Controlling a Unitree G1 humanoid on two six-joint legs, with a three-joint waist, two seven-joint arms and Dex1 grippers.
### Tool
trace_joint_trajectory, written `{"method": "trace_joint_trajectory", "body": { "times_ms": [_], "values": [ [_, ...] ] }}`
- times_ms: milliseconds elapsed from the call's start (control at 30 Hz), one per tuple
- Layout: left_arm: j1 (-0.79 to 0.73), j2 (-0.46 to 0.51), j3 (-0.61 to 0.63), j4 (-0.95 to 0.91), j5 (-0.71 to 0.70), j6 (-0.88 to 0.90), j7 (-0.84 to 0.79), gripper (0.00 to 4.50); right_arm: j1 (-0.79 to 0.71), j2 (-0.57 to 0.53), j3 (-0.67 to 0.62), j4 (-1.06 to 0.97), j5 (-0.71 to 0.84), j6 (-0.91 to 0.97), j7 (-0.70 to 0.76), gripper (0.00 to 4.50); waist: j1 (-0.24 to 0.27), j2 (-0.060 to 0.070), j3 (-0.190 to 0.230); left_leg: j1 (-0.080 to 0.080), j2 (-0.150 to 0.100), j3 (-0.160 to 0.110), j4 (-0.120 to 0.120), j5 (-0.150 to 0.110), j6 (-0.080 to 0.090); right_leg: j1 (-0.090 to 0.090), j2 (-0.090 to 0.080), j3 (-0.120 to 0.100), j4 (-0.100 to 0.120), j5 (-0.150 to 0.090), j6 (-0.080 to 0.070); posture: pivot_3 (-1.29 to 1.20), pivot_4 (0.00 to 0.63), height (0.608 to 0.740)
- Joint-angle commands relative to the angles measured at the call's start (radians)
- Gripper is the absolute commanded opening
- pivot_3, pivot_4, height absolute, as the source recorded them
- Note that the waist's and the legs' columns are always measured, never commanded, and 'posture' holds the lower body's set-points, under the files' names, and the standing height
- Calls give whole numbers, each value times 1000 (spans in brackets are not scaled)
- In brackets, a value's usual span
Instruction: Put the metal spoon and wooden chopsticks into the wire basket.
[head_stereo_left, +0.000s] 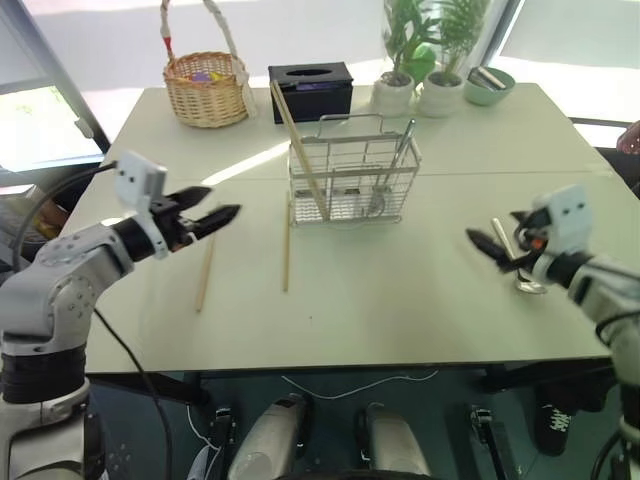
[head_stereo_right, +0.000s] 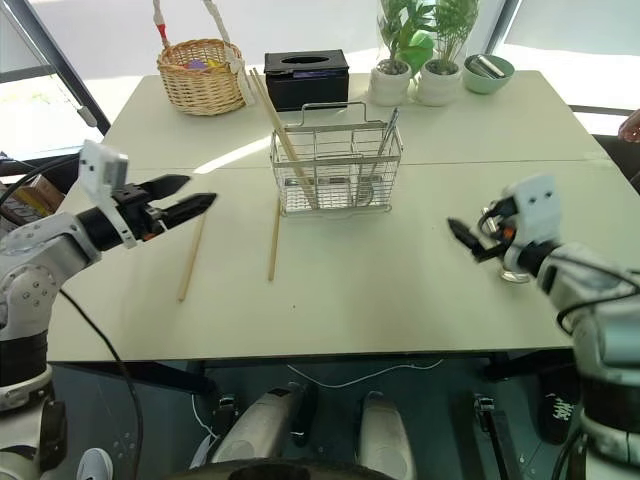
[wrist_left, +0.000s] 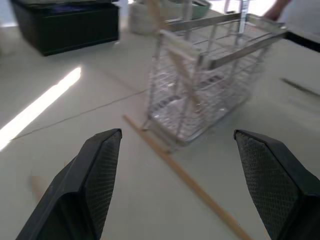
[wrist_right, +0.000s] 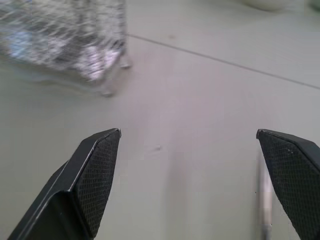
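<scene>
The wire basket (head_stereo_left: 353, 170) stands mid-table. One wooden chopstick (head_stereo_left: 300, 150) leans inside it, and a metal spoon (head_stereo_left: 400, 150) stands in it with its bowl down. Two more wooden chopsticks lie flat on the table, one (head_stereo_left: 286, 255) just in front of the basket and one (head_stereo_left: 205, 272) further left. My left gripper (head_stereo_left: 222, 200) hovers open above the left chopstick, pointing toward the basket (wrist_left: 210, 85). My right gripper (head_stereo_left: 492, 232) is open at the right, over a second metal spoon (head_stereo_left: 528, 286) lying on the table, partly hidden by the hand.
At the back stand a round wicker basket (head_stereo_left: 207, 88), a black tissue box (head_stereo_left: 311, 88), two potted plants (head_stereo_left: 395, 90) and a green bowl (head_stereo_left: 489, 85). A person's hand (head_stereo_left: 632, 135) shows at the right edge. The table's front edge (head_stereo_left: 330, 365) is near me.
</scene>
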Motion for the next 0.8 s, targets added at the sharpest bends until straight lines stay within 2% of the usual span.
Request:
{"method": "trace_joint_trajectory", "body": {
  "times_ms": [33, 200, 333, 667, 700, 767, 800],
  "values": [
    [-53, 37, -53, -65, -60, 21, -99, 3779, -110, -25, 35, 176, -45, 45, 0, 4500, -2, 0, 0, 0, 0, 0, -1, 0, 0, 0, 0, 0, 1, 1, 1, 0, 150, 725],
    [-138, 27, -126, -26, -45, -3, -153, 3779, -233, -33, 61, 389, -71, 99, 26, 4500, -7, 1, 1, -1, 0, 0, -1, 1, 0, -1, 0, 0, 1, 1, 2, 0, 150, 725],
    [-170, 18, -151, -21, -48, -13, -176, 3779, -256, -34, 95, 483, -126, 43, 39, 4500, -13, 1, 1, -1, 0, 0, 0, 1, 0, 0, 0, 0, 1, 1, 2, 0, 150, 725],
    [-177, 19, -175, -40, -38, -25, -207, 3779, -235, -3, 123, 510, -141, 63, 90, 4500, -34, 1, 1, -1, 0, 0, 0, 1, 0, 0, 0, 0, 1, 2, 3, 0, 150, 725],
    [-178, 20, -175, -38, -37, -26, -207, 3809, -231, 0, 123, 511, -144, 59, 90, 3958, -34, 1, 1, -1, 0, 0, 0, 1, 0, -1, 0, 0, 1, 2, 3, 0, 150, 725],
    [-184, 24, -174, -31, -36, -28, -212, 3809, -219, 7, 126, 506, -149, 53, 91, 3208, -32, 1, 1, -1, 0, 0, 0, 1, 0, -1, 0, 0, 1, 2, 3, 0, 150, 725],
    [-187, 26, -174, -27, -34, -30, -214, 3809, -214, 10, 126, 505, -152, 52, 91, 2645, -32, 1, 1, -1, 0, 0, 0, 1, 0, -1, 0, 0, 1, 2, 3, 0, 150, 725]
  ]
}}
